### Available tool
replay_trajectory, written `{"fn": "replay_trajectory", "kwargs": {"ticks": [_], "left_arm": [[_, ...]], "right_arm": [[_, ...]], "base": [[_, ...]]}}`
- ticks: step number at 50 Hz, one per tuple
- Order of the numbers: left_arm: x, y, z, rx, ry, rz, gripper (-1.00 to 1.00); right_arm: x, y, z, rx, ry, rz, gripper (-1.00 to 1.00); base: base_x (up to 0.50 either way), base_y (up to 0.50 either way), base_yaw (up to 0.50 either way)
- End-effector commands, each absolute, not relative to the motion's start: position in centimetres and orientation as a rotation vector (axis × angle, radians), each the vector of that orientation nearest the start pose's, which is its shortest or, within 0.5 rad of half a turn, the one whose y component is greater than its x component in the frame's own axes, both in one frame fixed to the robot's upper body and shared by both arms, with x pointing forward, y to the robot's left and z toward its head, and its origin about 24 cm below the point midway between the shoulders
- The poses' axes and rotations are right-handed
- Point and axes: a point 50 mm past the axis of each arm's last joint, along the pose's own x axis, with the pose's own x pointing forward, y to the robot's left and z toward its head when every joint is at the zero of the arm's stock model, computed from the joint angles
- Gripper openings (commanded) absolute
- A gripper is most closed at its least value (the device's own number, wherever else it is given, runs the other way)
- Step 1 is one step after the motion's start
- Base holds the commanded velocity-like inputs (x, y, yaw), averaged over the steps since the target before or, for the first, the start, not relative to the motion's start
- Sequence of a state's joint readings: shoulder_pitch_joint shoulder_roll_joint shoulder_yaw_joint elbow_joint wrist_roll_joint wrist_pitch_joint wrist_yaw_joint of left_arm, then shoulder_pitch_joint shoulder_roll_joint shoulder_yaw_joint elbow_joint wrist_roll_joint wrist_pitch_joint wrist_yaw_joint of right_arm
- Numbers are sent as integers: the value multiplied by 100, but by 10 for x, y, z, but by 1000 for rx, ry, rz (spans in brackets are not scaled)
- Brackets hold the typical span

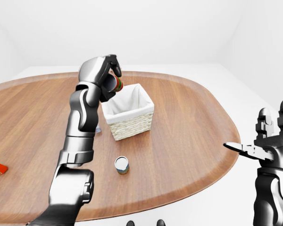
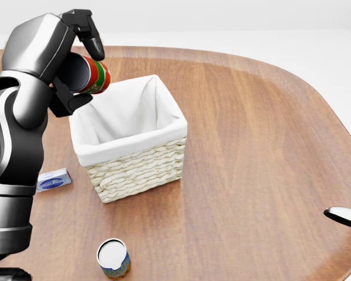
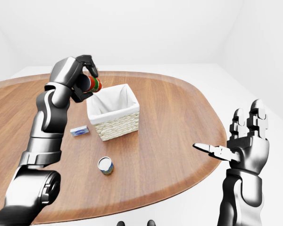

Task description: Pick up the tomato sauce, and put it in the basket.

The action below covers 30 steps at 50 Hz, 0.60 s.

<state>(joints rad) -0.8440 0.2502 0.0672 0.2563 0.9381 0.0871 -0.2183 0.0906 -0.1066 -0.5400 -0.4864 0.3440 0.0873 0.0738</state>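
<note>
The left hand (image 2: 70, 64) grips the sauce can (image 2: 93, 75), lifted above the upper-left rim of the basket (image 2: 134, 164) on the bench (image 2: 257, 146). The right hand (image 3: 247, 141) hangs spread open, empty, off the bench's right edge. Another can (image 2: 113, 258) stands below the basket.

A basket (image 2: 137, 161) sits mid-table (image 2: 263, 152); a small box (image 2: 52, 181) lies to its left, an upright can (image 2: 113, 258) below it, and a held can (image 2: 92, 75) hangs above its upper-left rim
</note>
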Motion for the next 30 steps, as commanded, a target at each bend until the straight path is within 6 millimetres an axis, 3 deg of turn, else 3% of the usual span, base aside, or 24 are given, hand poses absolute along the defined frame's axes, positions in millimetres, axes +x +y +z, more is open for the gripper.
{"fn": "replay_trajectory", "kwargs": {"ticks": [1, 9, 13, 17, 23, 24, 26, 30], "left_arm": [[408, 134, 320, 1072, -440, 185, -100], [429, 122, 311, 1174, -323, 258, -100], [432, 107, 295, 1176, -228, 107, -100], [433, 106, 287, 1280, -226, 127, -100], [434, 108, 274, 1178, -177, 102, -100], [434, 111, 267, 1100, -161, 109, -100], [435, 112, 253, 1197, -153, 118, -100], [434, 113, 234, 1158, -116, 106, -100]], "right_arm": [[192, -275, 143, 79, -415, -356, 100], [193, -275, 142, 82, -411, -352, 100], [193, -275, 142, 84, -413, -350, 100], [191, -275, 145, 85, -426, -350, 100], [191, -274, 144, 84, -424, -348, 100], [190, -276, 145, 87, -429, -351, 100], [189, -276, 147, 88, -438, -350, 100], [190, -276, 145, 92, -429, -350, 100]], "base": [[0, 0, 0], [0, 0, 0], [0, 0, 0], [0, 0, 0], [0, 0, 0], [0, 0, 0], [0, 0, 0], [0, 0, 0]]}}
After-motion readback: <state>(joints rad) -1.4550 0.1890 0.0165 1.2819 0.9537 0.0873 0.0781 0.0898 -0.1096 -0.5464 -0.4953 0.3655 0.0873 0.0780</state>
